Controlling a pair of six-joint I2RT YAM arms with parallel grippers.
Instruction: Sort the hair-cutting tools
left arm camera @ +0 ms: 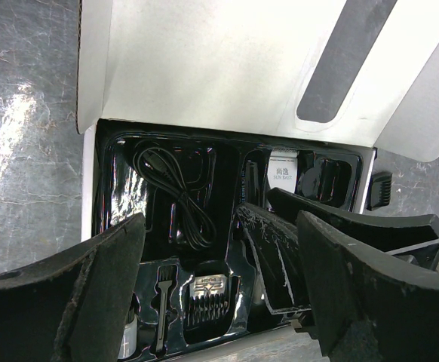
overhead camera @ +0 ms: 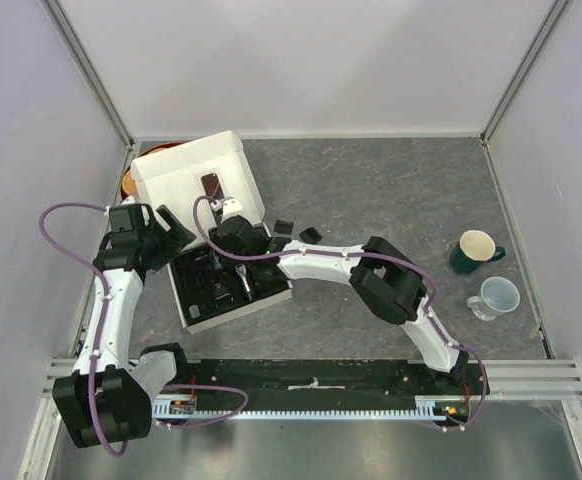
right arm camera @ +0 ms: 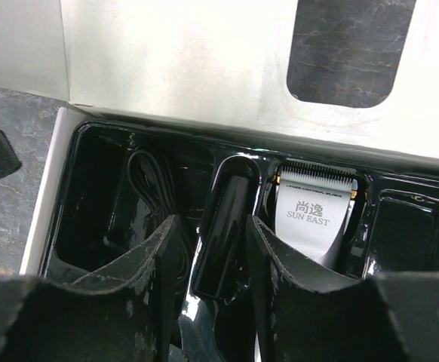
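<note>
**Top view:** white box (overhead camera: pixel 186 170) open on the surface (overhead camera: pixel 391 190), with a black tray (left arm camera: pixel 108 188) inside.

**Right gripper** (right arm camera: pixel 212 225): low over the tray, jaws partly apart. A slim black tool (right arm camera: pixel 227 192) lies in its slot between the fingers, not clamped. The clipper head (right arm camera: pixel 314 215) is in the next slot.

**Left gripper** (left arm camera: pixel 219 241): wide, holding nothing, above the tray's edge.

**Tray contents:** the cord (left arm camera: pixel 170 192) is coiled in a corner compartment. The brush (left arm camera: pixel 161 305) and one guard (left arm camera: pixel 208 302) lie in slots beside it.

**Outside the box:** two loose guards (overhead camera: pixel 297 231) on the surface just beside it.
</note>
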